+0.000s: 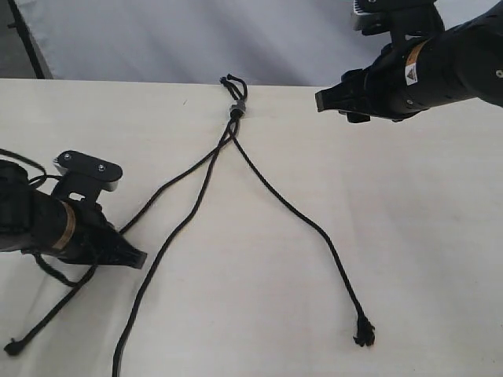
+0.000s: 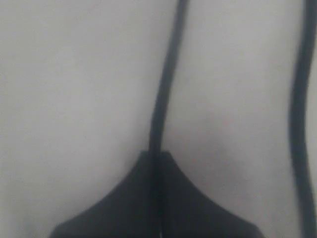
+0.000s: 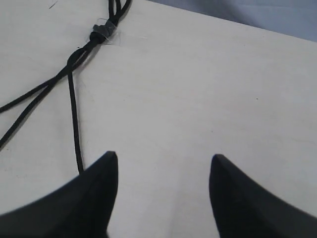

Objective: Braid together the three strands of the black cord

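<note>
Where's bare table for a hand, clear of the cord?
Widest: right of the right strand, up to the right pincer. Also the wedge between it and the middle strand. Crowded: left strand in left pincer, grey band.

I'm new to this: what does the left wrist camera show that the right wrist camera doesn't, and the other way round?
Only the left wrist view: the left gripper closed, with one strand running out from between its fingertips and a second strand passing alongside, all blurred. Only the right wrist view: the right gripper open and holding nothing, the grey band binding the cord, and the far edge of the table. Both: thin black strands lying on the pale table.
</note>
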Tool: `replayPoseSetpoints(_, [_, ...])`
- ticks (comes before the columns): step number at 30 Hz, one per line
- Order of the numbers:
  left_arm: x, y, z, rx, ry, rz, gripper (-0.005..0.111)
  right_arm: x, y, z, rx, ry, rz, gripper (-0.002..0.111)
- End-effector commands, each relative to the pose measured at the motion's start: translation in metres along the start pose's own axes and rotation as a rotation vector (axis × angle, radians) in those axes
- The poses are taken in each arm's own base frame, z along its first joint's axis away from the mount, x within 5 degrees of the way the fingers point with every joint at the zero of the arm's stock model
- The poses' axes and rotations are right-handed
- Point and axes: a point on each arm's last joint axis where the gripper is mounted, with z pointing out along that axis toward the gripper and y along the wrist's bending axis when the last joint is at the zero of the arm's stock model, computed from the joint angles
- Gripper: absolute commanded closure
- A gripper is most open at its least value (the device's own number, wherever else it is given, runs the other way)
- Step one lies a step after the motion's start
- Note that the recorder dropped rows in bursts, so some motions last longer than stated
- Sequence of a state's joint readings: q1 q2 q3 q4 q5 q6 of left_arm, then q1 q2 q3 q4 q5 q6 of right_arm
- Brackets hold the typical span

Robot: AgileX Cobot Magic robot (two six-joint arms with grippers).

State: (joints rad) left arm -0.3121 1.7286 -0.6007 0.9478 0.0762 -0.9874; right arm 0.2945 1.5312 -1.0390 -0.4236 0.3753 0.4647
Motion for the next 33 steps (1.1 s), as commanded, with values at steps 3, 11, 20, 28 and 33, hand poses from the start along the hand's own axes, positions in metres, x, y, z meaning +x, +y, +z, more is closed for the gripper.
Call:
replayPoseSetpoints(3, [0.010, -0.060, 0.012, 0.234, -0.011, 0.098, 0.107, 0.000, 0.000, 0.001, 0.001, -0.010, -0.031, 0.055])
replayPoseSetpoints(11, [0.002, -0.096, -0.005, 0.118, -0.009, 0.230, 0.107, -0.001, 0.000, 0.001, -0.003, -0.019, -0.031, 0.055])
replayPoseSetpoints(20, [-0.015, -0.020, -0.038, -0.225, -0.007, 0.043, 0.107, 0.000, 0.000, 0.001, -0.001, -0.014, -0.031, 0.055])
replayPoseSetpoints(28, [-0.002, -0.009, -0.026, -0.137, 0.004, -0.004, 0.107, 0.003, -0.001, 0.001, 0.011, 0.025, -0.021, 0.055])
replayPoseSetpoints(33, [0.001, -0.008, -0.023, -0.159, 0.029, -0.017, 0.095, 0.008, 0.007, -0.001, -0.012, 0.069, 0.021, 0.055])
